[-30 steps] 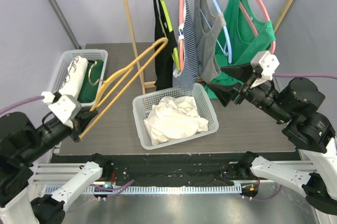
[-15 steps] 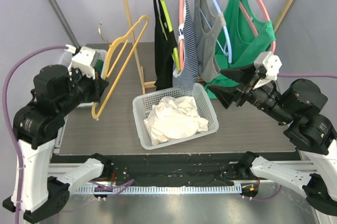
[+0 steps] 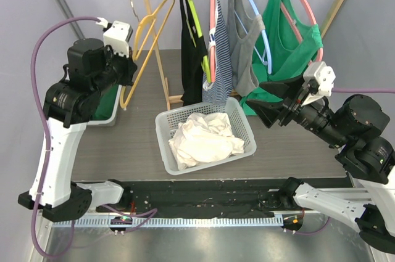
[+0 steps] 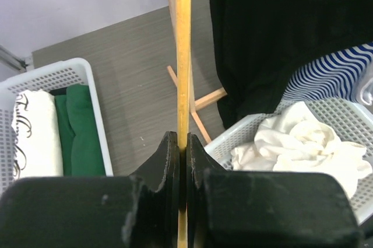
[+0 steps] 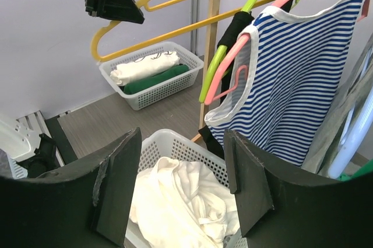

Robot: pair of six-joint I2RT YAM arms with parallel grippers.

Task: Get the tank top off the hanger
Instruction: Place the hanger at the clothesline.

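Top external: left arm (image 3: 60,111) high, left claw (image 3: 130,68) tight on yellow hanger (image 3: 156,43).

White-and-black arms (image 3: 52,151); purple cables (image 3: 35,58); black fingers (image 5: 116,184)

Crumpled white cloth (image 3: 207,139) in central white basket (image 3: 162,142); folded green and white garments (image 4: 78,128) in side basket (image 4: 96,114).

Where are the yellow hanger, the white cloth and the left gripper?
yellow hanger (image 4: 183,55), left wrist view, on its straight bar.
white cloth (image 3: 207,139), top view, on its crumpled middle.
left gripper (image 4: 182,143), left wrist view, where the jaws pinch the bar.
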